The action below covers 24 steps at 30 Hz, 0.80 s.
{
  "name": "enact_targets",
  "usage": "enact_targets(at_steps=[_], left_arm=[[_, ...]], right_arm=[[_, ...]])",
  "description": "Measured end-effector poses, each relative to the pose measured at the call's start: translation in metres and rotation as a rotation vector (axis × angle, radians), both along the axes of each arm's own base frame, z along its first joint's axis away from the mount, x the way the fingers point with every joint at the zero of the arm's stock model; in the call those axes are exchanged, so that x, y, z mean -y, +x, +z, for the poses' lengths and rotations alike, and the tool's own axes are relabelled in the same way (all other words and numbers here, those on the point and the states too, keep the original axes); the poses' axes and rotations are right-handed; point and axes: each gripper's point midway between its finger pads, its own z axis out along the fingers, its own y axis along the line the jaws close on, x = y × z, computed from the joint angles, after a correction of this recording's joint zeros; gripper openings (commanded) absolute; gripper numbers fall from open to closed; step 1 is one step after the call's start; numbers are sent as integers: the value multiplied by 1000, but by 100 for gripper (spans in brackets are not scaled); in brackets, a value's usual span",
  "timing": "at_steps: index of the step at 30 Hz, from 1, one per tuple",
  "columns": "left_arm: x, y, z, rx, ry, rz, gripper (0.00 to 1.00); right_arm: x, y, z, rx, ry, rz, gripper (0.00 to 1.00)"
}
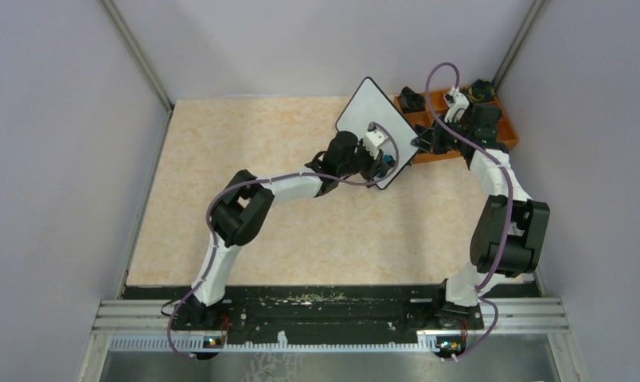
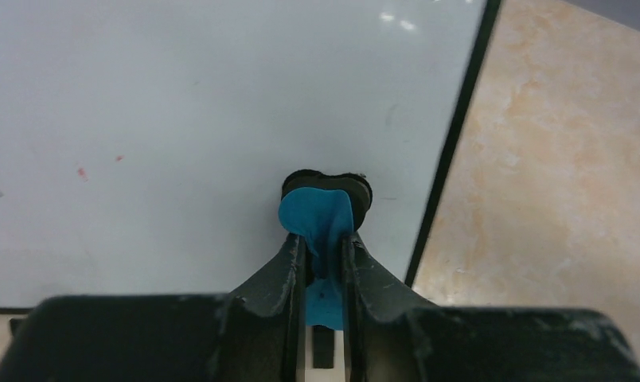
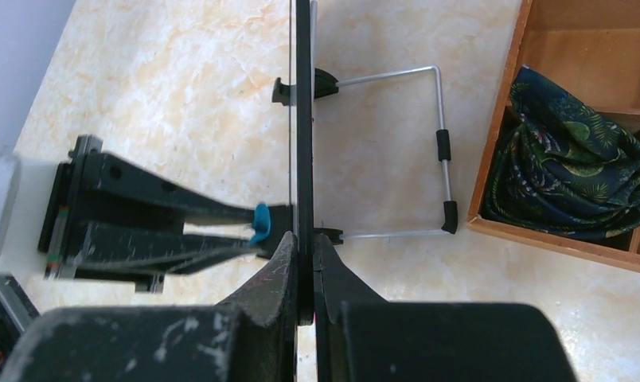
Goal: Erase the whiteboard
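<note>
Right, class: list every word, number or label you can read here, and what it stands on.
None can be read.
The whiteboard shows only a few faint red specks, not letters.
The orange tray shows no label.

tray right of whiteboard | left claw eraser on face | right claw on edge

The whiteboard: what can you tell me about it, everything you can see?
The whiteboard is a small white panel in a thin black frame with rounded corners, black feet and a wire stand behind. It stands propped on the table beside an orange tray. Its face is nearly clean; only a few red specks show. The right tool clamps its edge, and the left tool presses a blue eraser against its face.
</note>
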Motion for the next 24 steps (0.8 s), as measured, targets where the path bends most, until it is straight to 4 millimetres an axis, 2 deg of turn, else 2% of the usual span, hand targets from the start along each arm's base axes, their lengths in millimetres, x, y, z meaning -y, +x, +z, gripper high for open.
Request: enact_targets(at_steps=[7,11,18,24], left_arm=[[-44,43,-19,-23,64,137,0],[-56,59,-26,-36,86,178,0],[-57,64,-22,-41,103,188,0],[-56,85,0,-7,71,206,1]], right_arm=[[-5,0,2,8,5,14,0],[-7,1,3,12,6,19,0],[-9,1,5,15,5,25,0],[-10,1,4,15,4,26,0]])
